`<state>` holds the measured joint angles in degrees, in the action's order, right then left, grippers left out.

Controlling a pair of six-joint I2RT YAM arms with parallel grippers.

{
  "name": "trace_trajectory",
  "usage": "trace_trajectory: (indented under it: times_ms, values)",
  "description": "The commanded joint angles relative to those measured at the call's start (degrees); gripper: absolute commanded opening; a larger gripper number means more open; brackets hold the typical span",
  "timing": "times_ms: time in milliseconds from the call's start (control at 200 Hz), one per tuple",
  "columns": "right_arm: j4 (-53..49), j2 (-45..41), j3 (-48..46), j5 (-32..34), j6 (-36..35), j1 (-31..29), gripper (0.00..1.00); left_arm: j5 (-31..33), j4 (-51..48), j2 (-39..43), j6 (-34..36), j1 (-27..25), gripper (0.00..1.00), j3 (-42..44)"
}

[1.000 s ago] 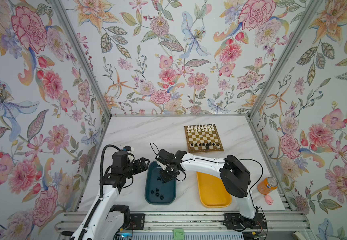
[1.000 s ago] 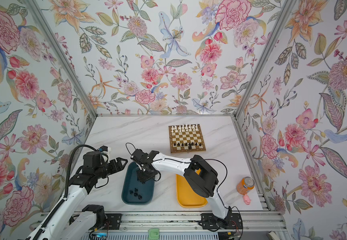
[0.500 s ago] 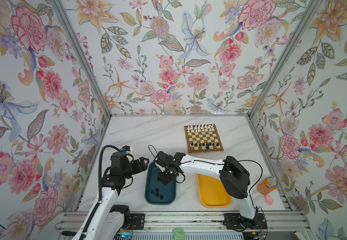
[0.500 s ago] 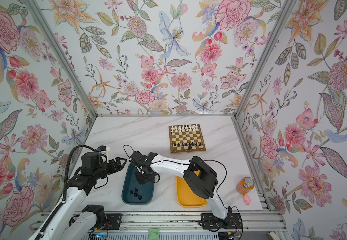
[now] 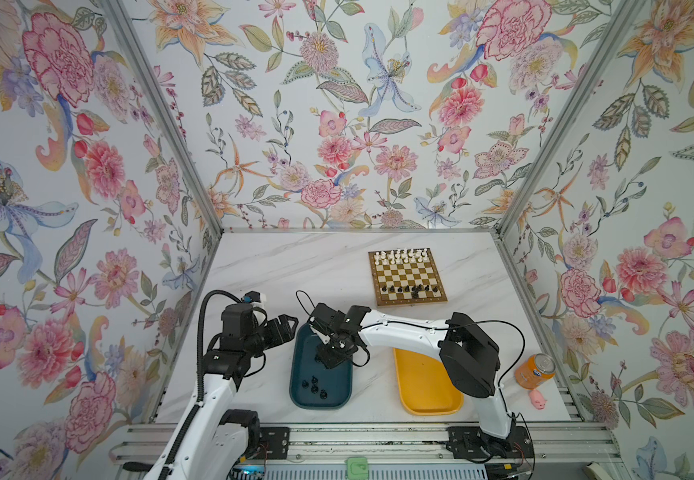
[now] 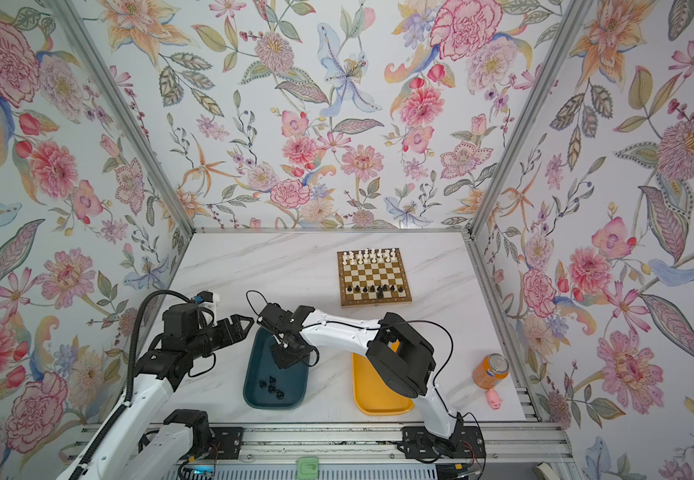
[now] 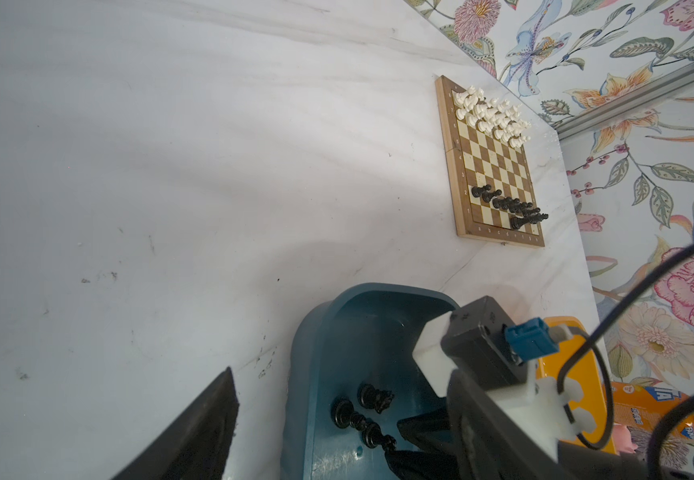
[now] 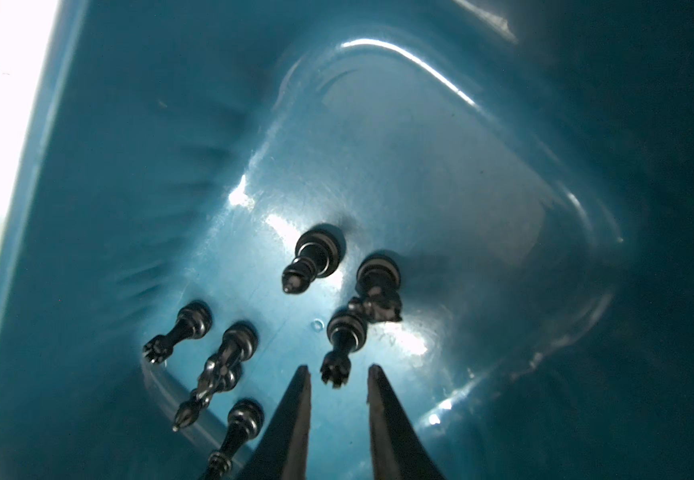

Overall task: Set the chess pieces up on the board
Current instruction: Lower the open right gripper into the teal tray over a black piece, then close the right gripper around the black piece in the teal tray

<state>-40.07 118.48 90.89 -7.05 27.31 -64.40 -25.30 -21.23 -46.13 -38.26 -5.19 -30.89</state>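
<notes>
The right claw (image 8: 339, 370) is held low in the teal tray (image 5: 297, 376), which lies by the desk's near edge, left of the middle. Its jaws have been drawn in. Against the frame of a second ago, it is seen at nearly the same place and height in the tray.

It is not yet closed. Its fingers are set on either side of the crowned head of one black piece (image 8: 339, 345), with a sliver of gap left on each side, so a pickup is judged to be imminent rather than made. The other loose black pieces (image 8: 314, 257) are scattered around it on the tray floor.

The left claw (image 5: 287, 327) is held wide open and empty beside the tray's far left corner, with little change noted.

The board (image 5: 406, 270), toward the desk's far right corner, is unaltered. The white pieces (image 5: 403, 255) are ranged along its far side, and the black ranks (image 5: 409, 287) at its near side are only partly filled.
</notes>
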Motion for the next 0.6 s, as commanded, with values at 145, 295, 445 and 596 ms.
trace_trajectory:
  times_ms: [145,295,445,596]
  values:
    - [-0.7,1.4,-0.2,0.7,0.4,-0.6,0.26,-0.9,-0.6,0.0,1.4,0.6,0.81,-0.6]
    - [-0.4,1.7,-0.3,0.8,0.4,-0.7,0.25,-1.0,-0.6,-0.1,1.4,0.7,0.81,-0.5]
    - [-0.4,1.9,0.3,1.1,0.4,-0.6,0.25,-0.9,-0.5,0.0,1.3,0.7,0.81,-0.3]
    - [-0.4,2.5,1.0,1.2,0.2,-0.6,0.24,-1.0,-0.6,0.1,1.3,0.7,0.81,-0.3]
